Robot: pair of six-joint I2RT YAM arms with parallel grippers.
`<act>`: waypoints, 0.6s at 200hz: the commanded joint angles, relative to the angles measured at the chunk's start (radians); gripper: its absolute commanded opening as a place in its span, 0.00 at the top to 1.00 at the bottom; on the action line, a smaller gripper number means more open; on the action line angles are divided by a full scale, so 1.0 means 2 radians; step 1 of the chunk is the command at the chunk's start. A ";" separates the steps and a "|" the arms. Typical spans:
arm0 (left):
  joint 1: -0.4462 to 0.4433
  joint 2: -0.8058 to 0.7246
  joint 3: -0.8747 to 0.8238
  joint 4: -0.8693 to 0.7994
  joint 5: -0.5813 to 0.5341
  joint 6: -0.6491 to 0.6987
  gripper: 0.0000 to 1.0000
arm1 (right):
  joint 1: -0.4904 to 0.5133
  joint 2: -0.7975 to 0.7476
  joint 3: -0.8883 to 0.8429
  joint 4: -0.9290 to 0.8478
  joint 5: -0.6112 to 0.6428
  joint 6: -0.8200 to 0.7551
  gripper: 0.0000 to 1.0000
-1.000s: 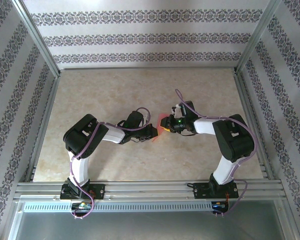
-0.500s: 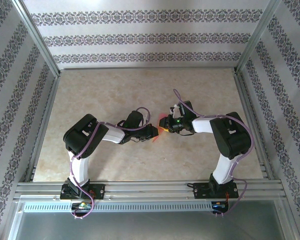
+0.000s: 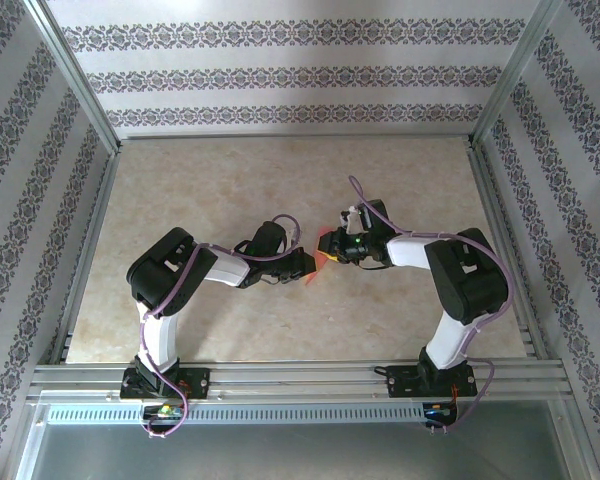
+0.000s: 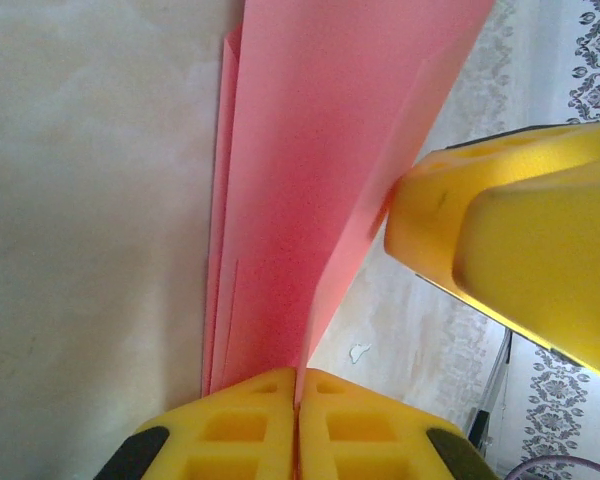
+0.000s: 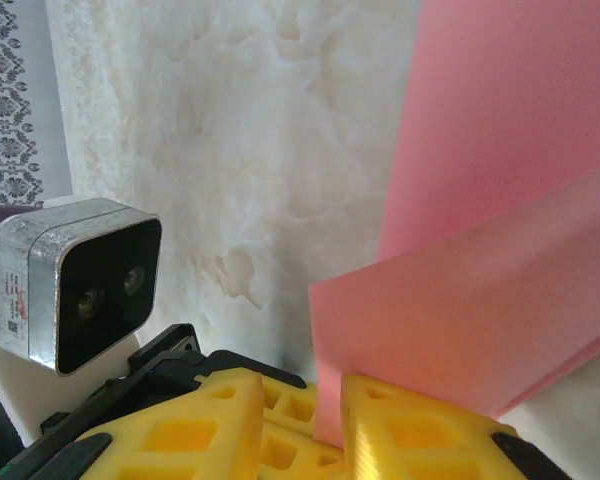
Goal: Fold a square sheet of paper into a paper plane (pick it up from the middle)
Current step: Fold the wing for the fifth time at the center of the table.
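Note:
The pink-red sheet of paper is folded into a long, narrow, layered strip, with one flap standing up from the table. Its far end is cut off by the frame, so I cannot tell whether it has the paper plane's point. My left gripper is shut on the near end of the upright flap. My right gripper is open around the flap's edge, which lies against its right finger and stands apart from the left one. In the left wrist view the right gripper's yellow fingers touch the flap's right edge. From above, both grippers meet at the paper mid-table.
The beige marble-look tabletop lies open all around the arms. Patterned walls and aluminium frame rails enclose it on three sides. The left wrist's camera housing shows close by in the right wrist view.
The right arm swayed slightly left and back. The paper and the left arm stay where they were.

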 commanded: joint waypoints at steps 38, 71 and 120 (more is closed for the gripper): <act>0.008 0.030 -0.007 -0.059 -0.035 0.005 0.91 | 0.005 0.004 -0.009 -0.001 -0.006 -0.015 0.72; 0.009 0.030 -0.007 -0.062 -0.036 0.002 0.92 | 0.006 0.017 -0.001 -0.002 -0.010 -0.014 0.72; 0.009 0.034 -0.006 -0.064 -0.035 -0.002 0.93 | 0.007 0.029 0.003 -0.004 -0.012 -0.015 0.72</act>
